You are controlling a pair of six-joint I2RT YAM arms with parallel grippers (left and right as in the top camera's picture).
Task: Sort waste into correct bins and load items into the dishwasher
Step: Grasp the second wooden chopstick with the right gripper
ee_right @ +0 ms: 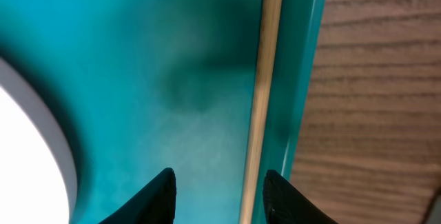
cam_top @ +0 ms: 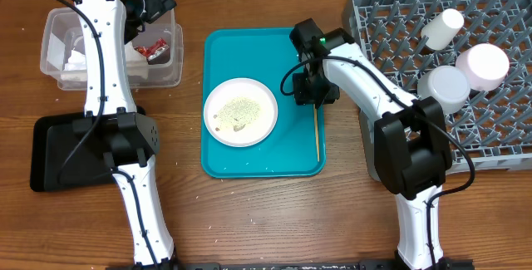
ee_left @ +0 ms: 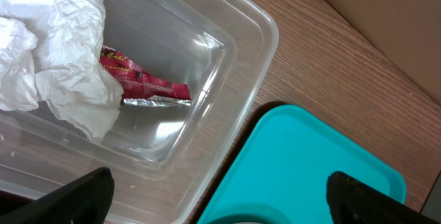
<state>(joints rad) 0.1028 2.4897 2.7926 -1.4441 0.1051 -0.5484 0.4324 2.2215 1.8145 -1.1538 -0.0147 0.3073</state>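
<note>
Right gripper, fingers spread, straddles the chopstick lying against the tray's right wall, placed for a pinch. Left gripper hangs wide and empty over the tub, where napkin and sauce packet already lie.

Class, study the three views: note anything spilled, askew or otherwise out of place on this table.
Loose white rice grains heap on the round white plate, and a few specks have spilled onto the teal plastic serving tray beside it. A thin wooden chopstick lies against the tray's right wall. Nothing else stands out.
</note>
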